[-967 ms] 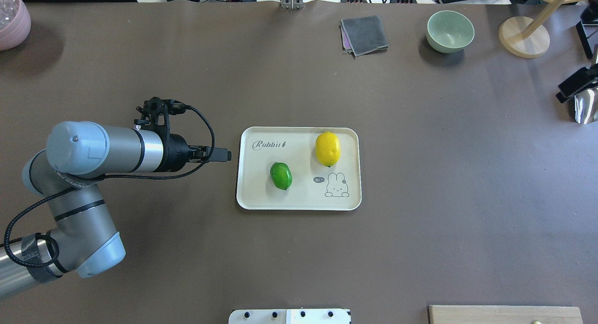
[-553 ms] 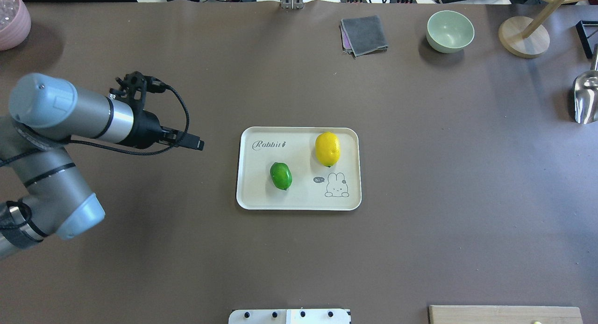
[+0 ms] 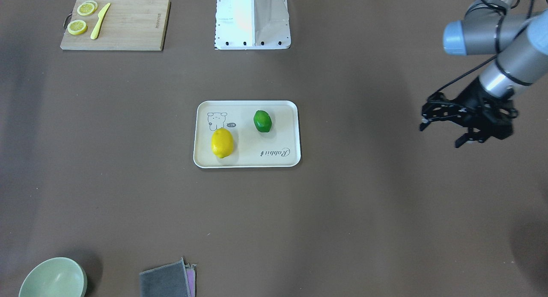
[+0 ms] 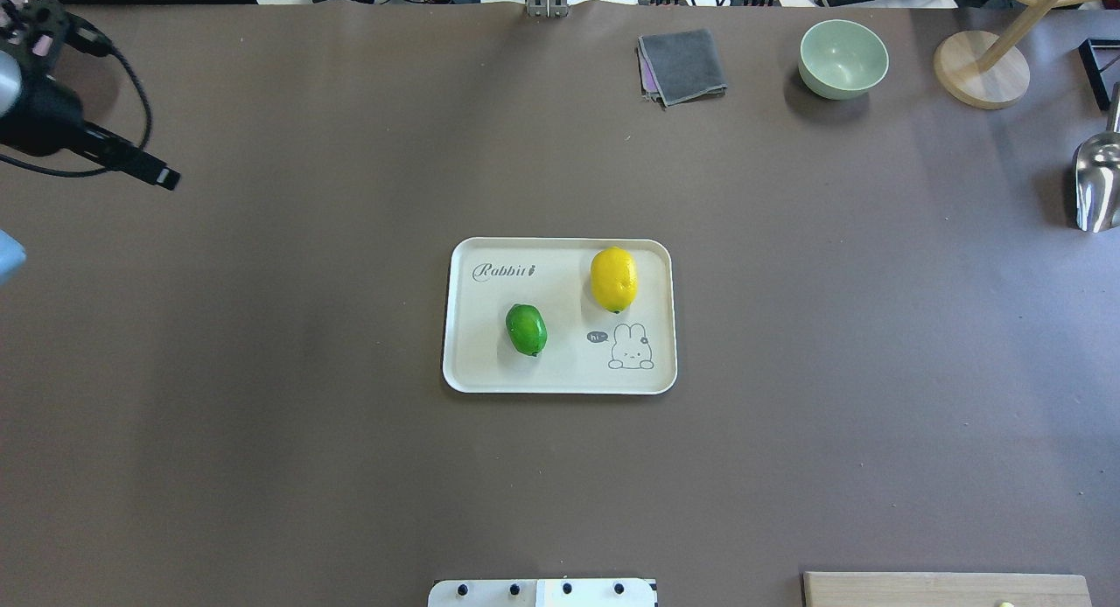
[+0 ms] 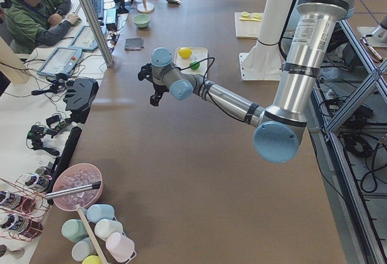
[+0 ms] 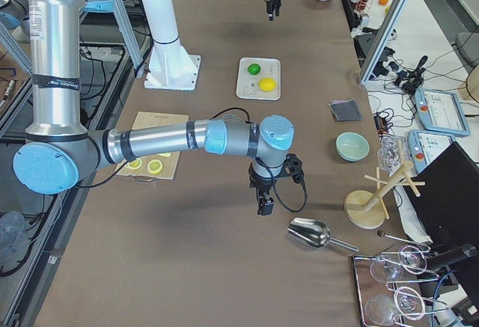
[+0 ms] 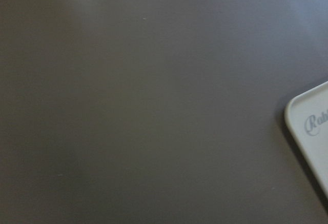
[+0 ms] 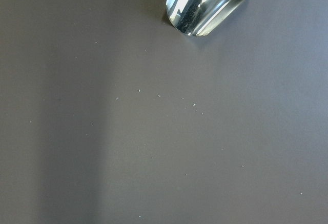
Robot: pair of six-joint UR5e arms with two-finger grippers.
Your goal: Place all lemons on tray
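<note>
The beige tray (image 4: 472,362) with the "Rabbit" script lies mid-table. The yellow lemon (image 4: 613,279) and the green lemon (image 4: 526,329) both rest on it, apart from each other; they also show in the front view, yellow (image 3: 222,143) and green (image 3: 262,120). My left gripper (image 4: 166,179) is far to the tray's left, raised above the table, is open and holds nothing; it also shows in the front view (image 3: 460,142). My right gripper (image 6: 266,206) shows only in the exterior right view, near a metal scoop; I cannot tell if it is open or shut.
A metal scoop (image 4: 1096,187) lies at the right edge. A green bowl (image 4: 843,58), grey cloth (image 4: 682,65) and wooden stand (image 4: 980,69) sit at the far side. A cutting board (image 3: 128,27) holds lemon slices and a yellow knife.
My left arm has pulled back from beside the tray to the table's far left. My right gripper has left the overhead view's right edge. The lemons have not moved.
</note>
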